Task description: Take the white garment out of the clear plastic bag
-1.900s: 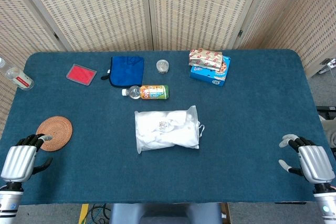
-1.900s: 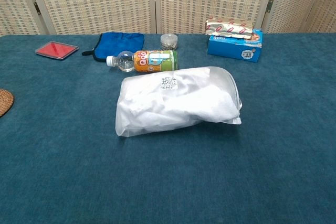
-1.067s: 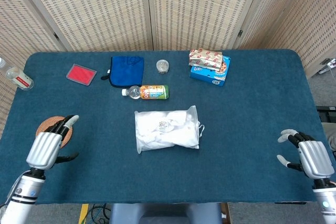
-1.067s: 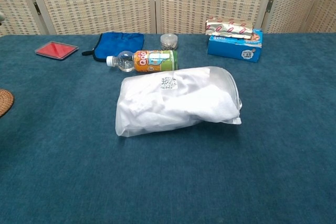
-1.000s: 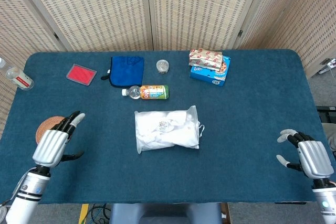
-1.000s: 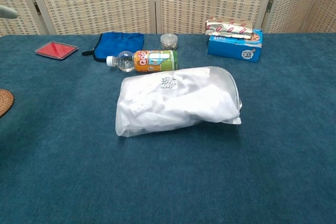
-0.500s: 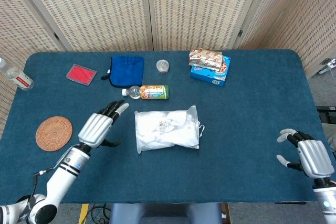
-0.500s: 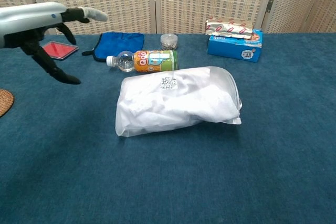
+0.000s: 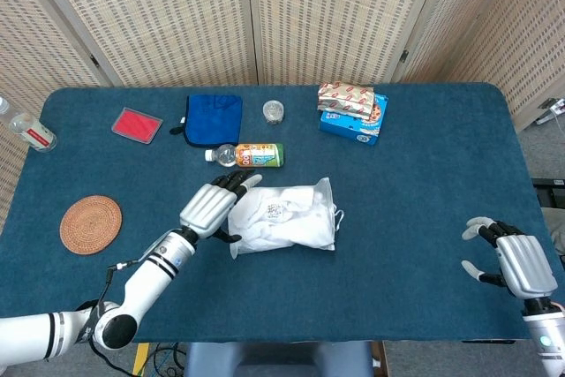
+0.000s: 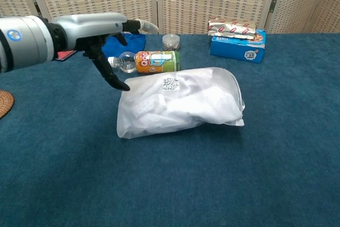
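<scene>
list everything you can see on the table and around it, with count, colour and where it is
clear plastic bag: one, clear with white garment inside, table centre
drink bottle: one, orange-green label, lying behind the bag
pouch: one, blue, back left
small jar: one, clear, back centre
flat case: one, red, back left
box: one, blue, back right, with a red-patterned packet on top
coaster: one, woven brown, front left
second bottle: one, clear, far left edge
table: one, blue cloth
screen: woven beige, behind
left hand: silver, fingers spread, at the bag's left end
right hand: silver, front right, holding nothing
</scene>
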{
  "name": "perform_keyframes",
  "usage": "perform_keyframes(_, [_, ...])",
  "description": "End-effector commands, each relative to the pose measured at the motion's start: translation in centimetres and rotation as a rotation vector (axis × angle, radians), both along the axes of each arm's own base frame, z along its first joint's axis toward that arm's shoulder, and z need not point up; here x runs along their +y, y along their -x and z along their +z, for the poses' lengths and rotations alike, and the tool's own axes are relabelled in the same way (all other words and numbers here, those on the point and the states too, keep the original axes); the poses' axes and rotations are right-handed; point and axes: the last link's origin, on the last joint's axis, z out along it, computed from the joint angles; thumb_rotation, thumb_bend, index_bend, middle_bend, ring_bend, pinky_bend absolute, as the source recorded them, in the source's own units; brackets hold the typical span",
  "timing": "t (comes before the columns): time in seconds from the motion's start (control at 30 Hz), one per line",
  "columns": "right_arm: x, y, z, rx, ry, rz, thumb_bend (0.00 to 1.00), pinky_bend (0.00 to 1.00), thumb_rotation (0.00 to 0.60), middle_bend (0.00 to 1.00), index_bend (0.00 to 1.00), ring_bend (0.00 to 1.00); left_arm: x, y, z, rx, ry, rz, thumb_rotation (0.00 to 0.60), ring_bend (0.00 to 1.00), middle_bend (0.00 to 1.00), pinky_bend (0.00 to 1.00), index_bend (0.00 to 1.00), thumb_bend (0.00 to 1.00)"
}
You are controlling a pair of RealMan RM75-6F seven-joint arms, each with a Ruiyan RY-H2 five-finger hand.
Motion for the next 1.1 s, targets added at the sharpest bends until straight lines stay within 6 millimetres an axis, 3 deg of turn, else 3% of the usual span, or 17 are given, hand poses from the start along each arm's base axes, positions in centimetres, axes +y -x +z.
perform_keyframes(0.03, [0.0,0.0,0.0,0.0,-0.001,-0.002,0.13,0.43,0.6,0.32,0.44,0.32,0.3,-0.9,-1.1,0.014,0.029,-0.003,0.6,0.0,0.0,0.11,0.0,0.0])
perform_keyframes(0.63, [-0.1,-0.1,-0.2,0.003,-0.017,-0.002,0.13,0.43,0.6,0.33,0.44,0.32,0.7,-1.7,-4.0,0.096,0.189,0.037,0.6,0.0,0.0,0.05,0.0,0.0])
perform_keyframes(1.1, [0.1,-0.1,-0.6,-0.001,-0.031,-0.012,0.13,0.43,0.6,0.34,0.44,0.32,2.4,-2.3,-5.3,0.121,0.166,0.097,0.6,0.0,0.0,0.0,0.0,0.0])
